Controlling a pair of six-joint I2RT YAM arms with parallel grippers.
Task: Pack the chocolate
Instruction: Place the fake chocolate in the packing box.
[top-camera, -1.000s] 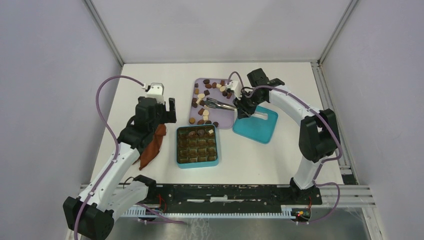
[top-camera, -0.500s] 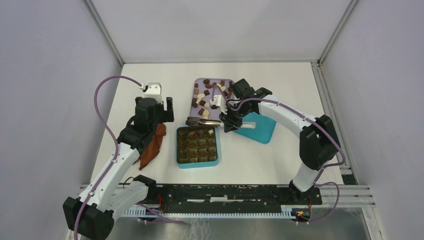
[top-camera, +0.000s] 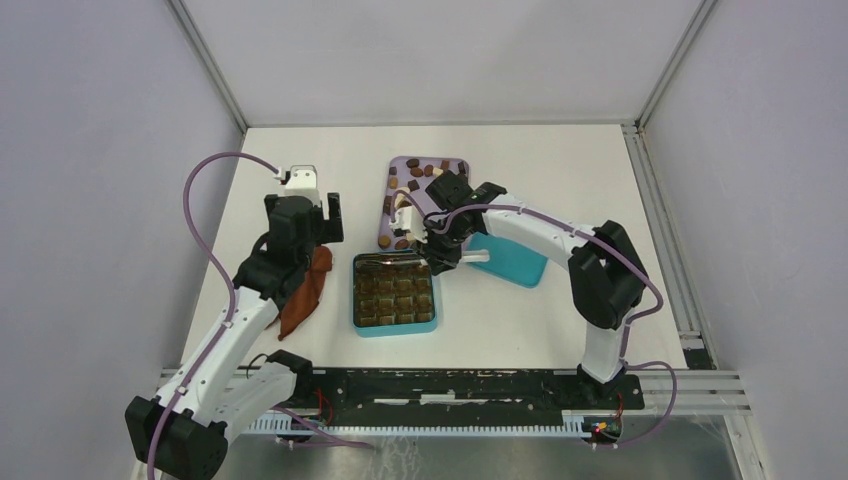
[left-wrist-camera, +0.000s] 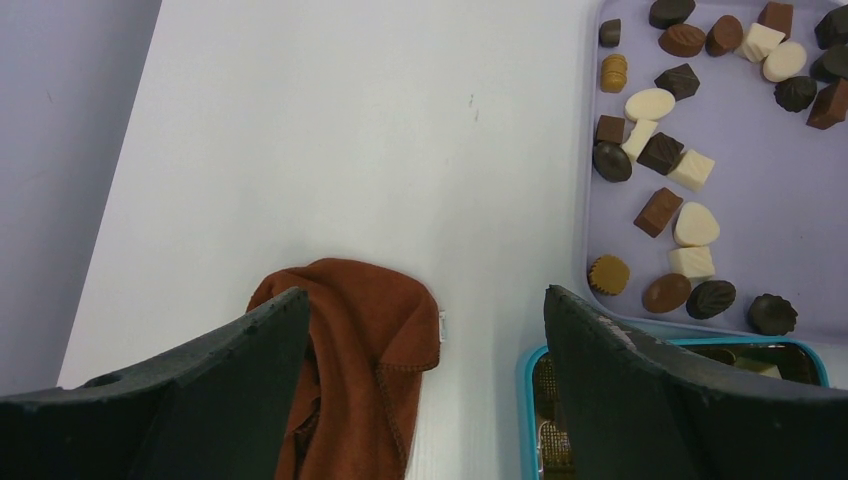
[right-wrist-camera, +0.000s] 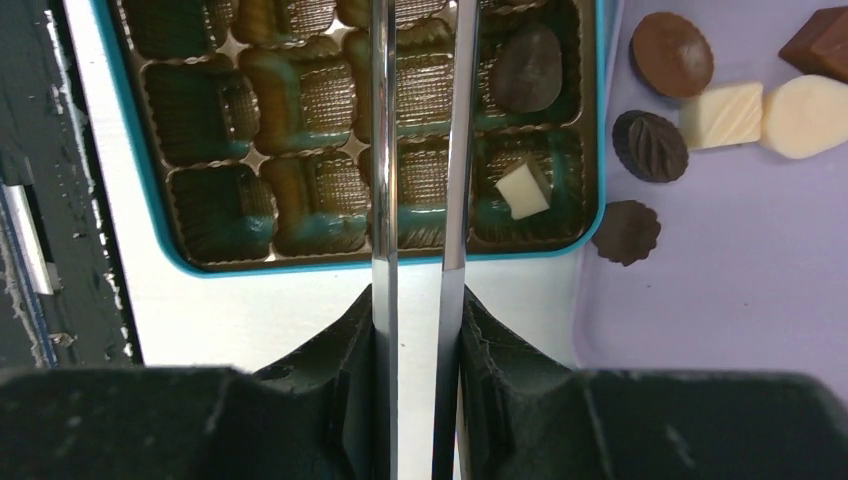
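Observation:
Chocolate pieces (top-camera: 420, 170) in dark brown, mid brown and cream lie loose on a lavender tray (top-camera: 395, 165). The teal box (top-camera: 355, 295) with a brown gridded insert sits in front of it. My right gripper (right-wrist-camera: 417, 300) is shut on metal tongs (right-wrist-camera: 384, 150) whose two arms reach over the box's far row. The tong tips leave the wrist view, so what they hold is hidden. One white piece (right-wrist-camera: 522, 188) and one dark piece (right-wrist-camera: 527, 68) sit in cells. My left gripper (left-wrist-camera: 425, 300) stands open over the table, empty.
A reddish-brown cloth (left-wrist-camera: 360, 350) lies crumpled under the left gripper, left of the box (left-wrist-camera: 528, 380). The teal lid (top-camera: 515, 262) rests right of the box, partly under the right arm. The tray (left-wrist-camera: 790, 230) borders the box's far edge.
My right arm has swung left and nearer, carrying the tongs from over the tray to over the box's far row. The left arm has barely moved.

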